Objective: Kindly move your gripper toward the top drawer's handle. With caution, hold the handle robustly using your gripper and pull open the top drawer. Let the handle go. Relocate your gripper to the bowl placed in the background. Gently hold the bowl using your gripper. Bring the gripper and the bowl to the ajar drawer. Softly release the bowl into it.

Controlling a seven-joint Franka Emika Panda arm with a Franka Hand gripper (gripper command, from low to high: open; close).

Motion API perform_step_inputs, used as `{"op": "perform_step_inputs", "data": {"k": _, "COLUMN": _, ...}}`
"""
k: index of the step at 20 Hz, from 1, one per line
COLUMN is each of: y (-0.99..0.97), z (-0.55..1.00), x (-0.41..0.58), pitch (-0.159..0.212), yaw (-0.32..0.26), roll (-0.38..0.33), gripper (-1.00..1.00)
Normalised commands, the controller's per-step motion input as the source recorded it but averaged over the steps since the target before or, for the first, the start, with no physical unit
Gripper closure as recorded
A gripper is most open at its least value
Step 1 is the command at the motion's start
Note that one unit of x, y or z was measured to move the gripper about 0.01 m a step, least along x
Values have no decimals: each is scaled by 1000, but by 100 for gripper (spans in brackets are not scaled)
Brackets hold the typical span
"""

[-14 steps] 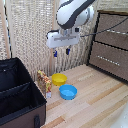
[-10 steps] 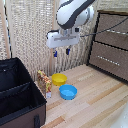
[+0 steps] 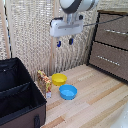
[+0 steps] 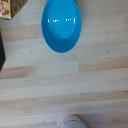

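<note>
We see the gripper (image 3: pixel 65 42) parted and empty, high above the floor. The yellow bowl rests on the wooden floor (image 3: pixel 95 102), touching the blue bowl (image 3: pixel 68 92).

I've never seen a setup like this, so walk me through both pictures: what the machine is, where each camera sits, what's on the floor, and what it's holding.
The white machine is a robot arm; its pincer, two small blue-tipped fingers, hangs in the air holding nothing. The exterior view comes from a camera off the arm. It shows a brown dresser whose top drawer is closed, with a thin pale handle. On the wooden floor lie a yellow bowl and a blue bowl, beside a black case. The wrist view looks straight down from the arm: it shows the blue bowl on the boards.
</note>
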Motion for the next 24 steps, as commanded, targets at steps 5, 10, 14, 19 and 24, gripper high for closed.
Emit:
{"op": "perform_step_inputs", "data": {"k": 5, "y": -246, "z": 31, "x": -106, "pitch": -97, "yaw": 164, "roll": -246, "gripper": -100}}
{"op": "perform_step_inputs", "data": {"k": 10, "y": -197, "z": 0, "x": -92, "pitch": -94, "yaw": 174, "roll": -265, "gripper": -100}}
{"op": "perform_step_inputs", "data": {"k": 14, "y": -186, "z": 0, "x": -67, "pitch": -82, "yaw": 169, "roll": -281, "gripper": -100}}
{"op": "perform_step_inputs", "data": {"k": 19, "y": -133, "z": 0, "x": 9, "pitch": -15, "yaw": 110, "roll": -351, "gripper": -100}}
{"op": "perform_step_inputs", "data": {"k": 24, "y": -114, "z": 0, "x": 26, "pitch": 0, "yaw": 81, "roll": -375, "gripper": -100}}
